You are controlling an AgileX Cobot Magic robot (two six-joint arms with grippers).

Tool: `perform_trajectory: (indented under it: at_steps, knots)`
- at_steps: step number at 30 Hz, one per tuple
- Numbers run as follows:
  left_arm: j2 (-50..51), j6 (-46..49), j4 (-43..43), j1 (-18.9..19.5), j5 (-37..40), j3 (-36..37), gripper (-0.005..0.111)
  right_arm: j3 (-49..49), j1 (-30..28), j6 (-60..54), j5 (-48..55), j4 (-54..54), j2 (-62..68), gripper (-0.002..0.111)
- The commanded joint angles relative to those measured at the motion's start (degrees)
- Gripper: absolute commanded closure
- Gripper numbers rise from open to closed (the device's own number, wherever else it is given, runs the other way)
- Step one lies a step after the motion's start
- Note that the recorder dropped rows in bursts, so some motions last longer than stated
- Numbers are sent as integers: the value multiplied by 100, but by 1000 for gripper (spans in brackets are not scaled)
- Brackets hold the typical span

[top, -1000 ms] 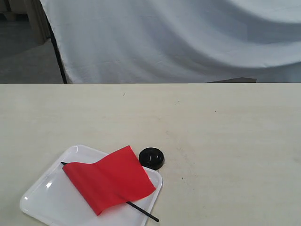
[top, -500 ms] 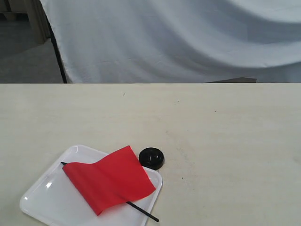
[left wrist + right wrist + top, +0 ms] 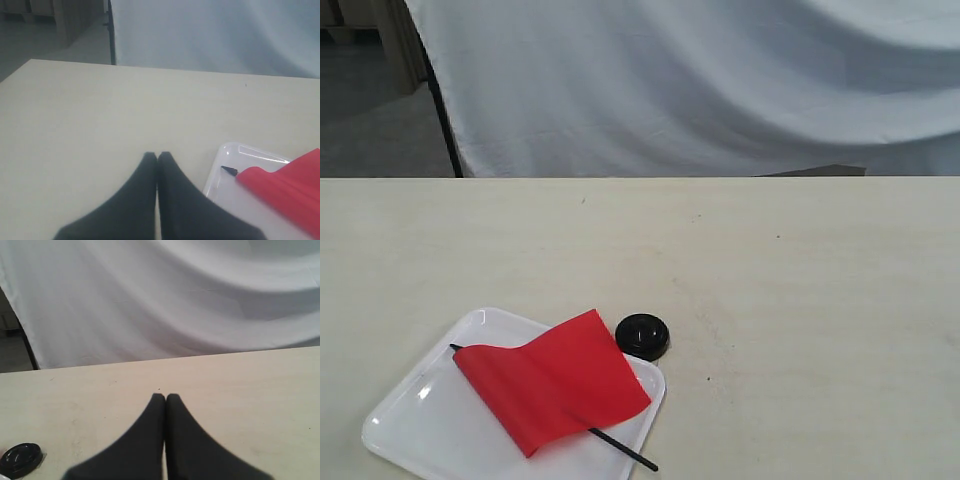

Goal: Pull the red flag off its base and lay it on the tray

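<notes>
Left gripper: we see its black fingers pressed together, holding nothing, over bare table left of the tray.
Right gripper: fingers also meet tip to tip, empty, right of the stand.
Tray: near left, flat on the table.
Flag: we find it lying across the tray, with the stick's near end poking over the right rim.
Stand: just past the tray's far right corner, empty.
Sheet: white, hanging behind the far edge.

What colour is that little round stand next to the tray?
Glossy black. The base shows best in the exterior view, standing on the table just off the white tray.
</notes>
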Motion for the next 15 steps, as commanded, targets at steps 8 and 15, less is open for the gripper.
perform_trajectory:
  at_steps: [8, 15]
  knots:
    - [-13, 28, -26, 3, -41, 13, 107, 7, 11, -540, 32, -276, -32, 108]
    - [-13, 28, -26, 3, -41, 13, 107, 7, 11, -762, 66, -275, -32, 108]
